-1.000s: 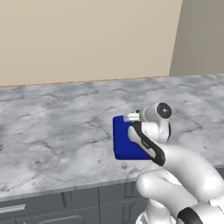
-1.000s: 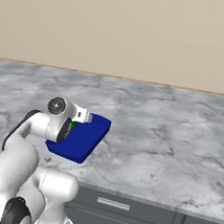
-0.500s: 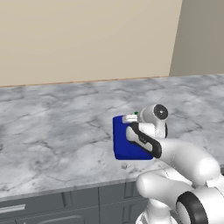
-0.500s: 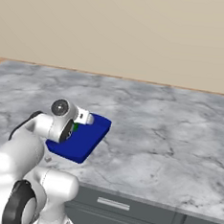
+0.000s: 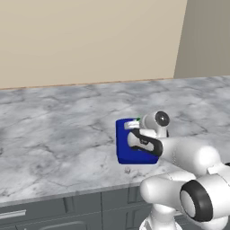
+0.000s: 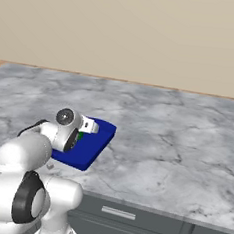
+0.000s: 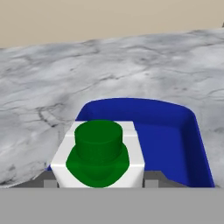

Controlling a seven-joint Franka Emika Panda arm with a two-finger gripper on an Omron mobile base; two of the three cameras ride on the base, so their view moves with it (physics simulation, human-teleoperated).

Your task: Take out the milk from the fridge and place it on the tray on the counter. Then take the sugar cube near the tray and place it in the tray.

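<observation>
Gripping the milk point(image 7: 99, 154) between its jaws, my gripper point(image 7: 99, 183) hangs over the far end of the tray point(image 7: 175, 140), the two dark tips showing on either side of the white carton with its green cap facing up toward my hand. Going from the biggest thing down: the counter point(image 5: 58, 130) spreads wide and veined under everything, its dark cabinet fronts below, and it carries the tray close to its front edge, which puts the drop well within my reach. The tray lies flat on the marble, deep blue with a low rim, and from my hand the bare floor of it shows beyond and beside the carton, so I judge there is room to set the milk down inside the rim rather than on it. I hold the carton upright, cap up, because it should land on its base and stand; whether its bottom already touches the tray floor I cannot tell, as my own wrist hides that contact from both base cameras. From the left base camera a tiny pale lump sits on the marble just in front of the tray's near edge, which I take to be the sugar cube point(image 5: 127, 170); it lies outside the tray, so that half of the job is not yet done.
</observation>
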